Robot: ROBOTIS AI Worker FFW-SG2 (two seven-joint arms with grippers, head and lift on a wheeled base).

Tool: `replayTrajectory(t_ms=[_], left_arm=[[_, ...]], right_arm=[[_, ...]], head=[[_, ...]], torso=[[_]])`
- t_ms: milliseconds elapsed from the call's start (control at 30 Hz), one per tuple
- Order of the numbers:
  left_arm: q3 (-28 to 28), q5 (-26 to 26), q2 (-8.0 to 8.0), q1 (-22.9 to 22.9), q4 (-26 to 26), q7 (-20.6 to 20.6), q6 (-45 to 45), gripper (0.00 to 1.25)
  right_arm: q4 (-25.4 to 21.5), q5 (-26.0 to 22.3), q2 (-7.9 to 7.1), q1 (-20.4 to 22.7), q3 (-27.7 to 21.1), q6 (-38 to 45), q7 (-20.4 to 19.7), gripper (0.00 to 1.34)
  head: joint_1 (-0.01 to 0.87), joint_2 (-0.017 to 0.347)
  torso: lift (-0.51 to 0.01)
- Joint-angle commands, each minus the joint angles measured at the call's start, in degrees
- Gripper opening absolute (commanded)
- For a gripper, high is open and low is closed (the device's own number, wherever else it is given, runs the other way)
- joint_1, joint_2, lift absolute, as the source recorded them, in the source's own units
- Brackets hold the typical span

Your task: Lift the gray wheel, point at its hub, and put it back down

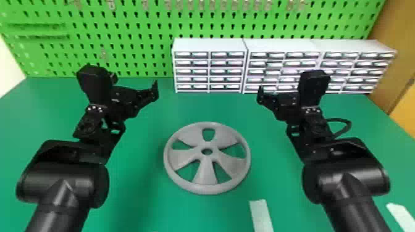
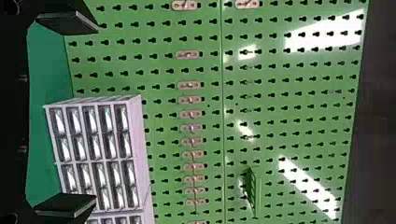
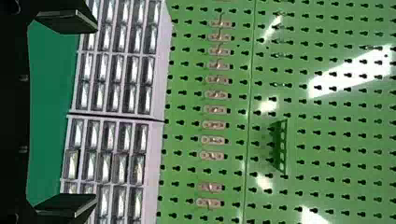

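Observation:
The gray wheel (image 1: 206, 179) lies flat on the green table (image 1: 139, 197), midway between the two arms, its round hub hole facing up. My left gripper (image 1: 136, 88) is above the table, behind and to the left of the wheel. My right gripper (image 1: 278, 98) mirrors it behind and to the right. Neither touches the wheel. Seen from the left wrist, the left gripper (image 2: 70, 114) has its two fingers wide apart with nothing between them. The right gripper (image 3: 70, 114) is likewise open in the right wrist view, holding nothing.
White drawer cabinets (image 1: 210, 66) stand along the back right of the table, against a green pegboard (image 1: 123, 37). A pale strip (image 1: 261, 216) lies near the front edge, right of the wheel, and another strip (image 1: 401, 216) is at the far right front.

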Motion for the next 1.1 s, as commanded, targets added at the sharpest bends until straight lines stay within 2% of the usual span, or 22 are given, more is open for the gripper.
replayTrajectory(t_ms=[0,433,1067], left_arm=[[0.1,0.0,-0.04,-0.4,-0.1,-0.1,0.0,1.22],[0.4,0.3,-0.04,-0.6,-0.1,-0.2,0.0,1.22],[0.6,1.0,-0.04,-1.4,0.0,-1.2,-0.1,1.22]], right_arm=[[-0.1,-0.1,0.0,-0.1,-0.2,0.1,0.0,1.3],[-0.3,-0.6,0.61,1.0,-1.8,0.1,0.0,1.3],[-0.6,-1.4,0.35,0.0,-0.6,0.0,0.0,1.3]], head=[[0.692,0.048],[0.692,0.048],[0.692,0.048]], torso=[[-0.088],[-0.088],[-0.088]])
